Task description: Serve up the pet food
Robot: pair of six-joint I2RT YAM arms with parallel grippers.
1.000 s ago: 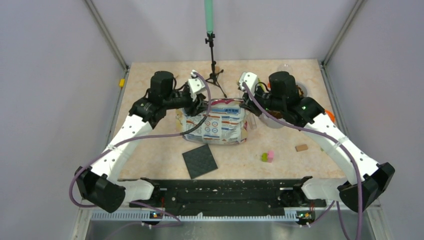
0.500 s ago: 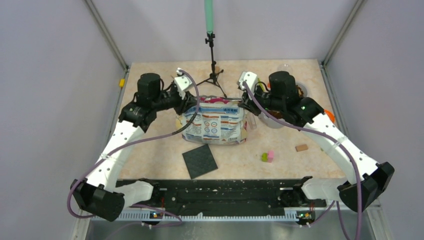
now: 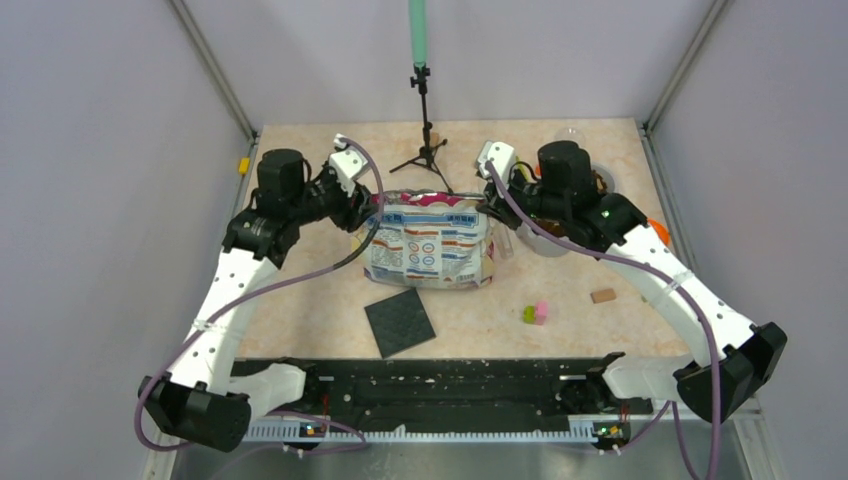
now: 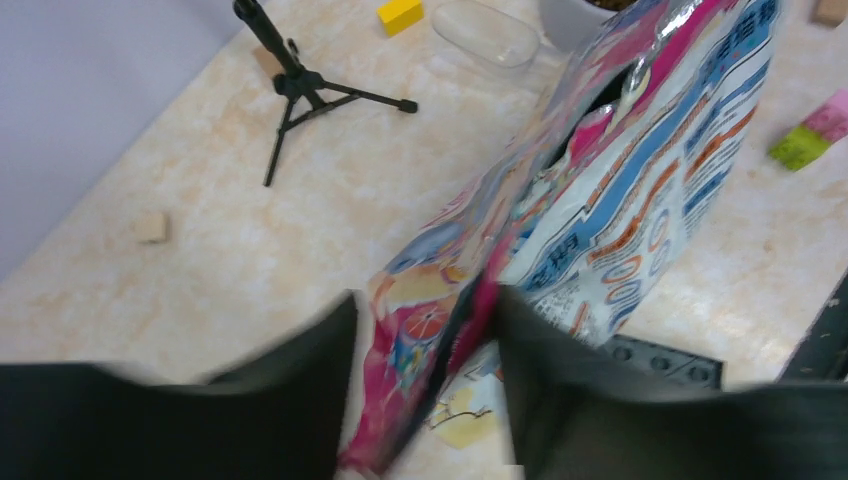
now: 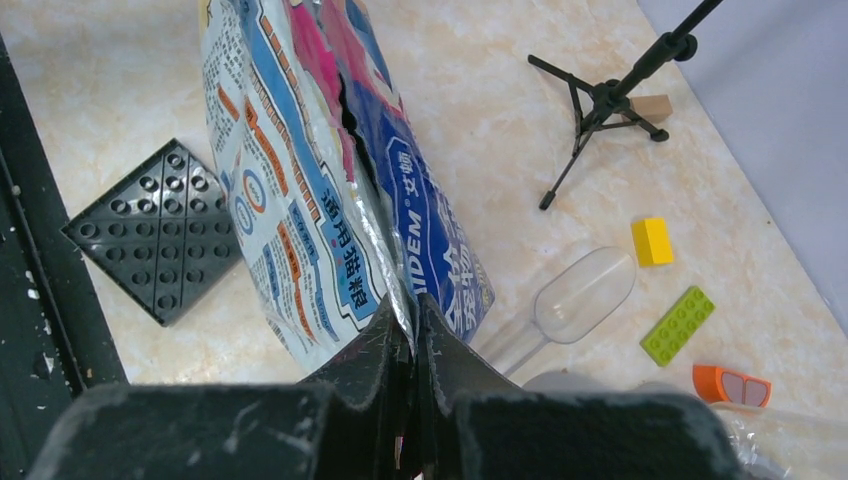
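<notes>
white and blue bag (image 3: 430,245) pinched by right gripper (image 5: 412,320)

Bowl (image 3: 541,246) mostly hidden under R arm (image 3: 650,268)

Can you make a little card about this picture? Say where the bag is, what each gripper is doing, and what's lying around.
bag: in the middle, between the two grippers
right gripper: shut on the bag's edge
left gripper: open, the bag's other edge between its fingers
nearby: clear scoop, black plate, tripod, blocks
</notes>
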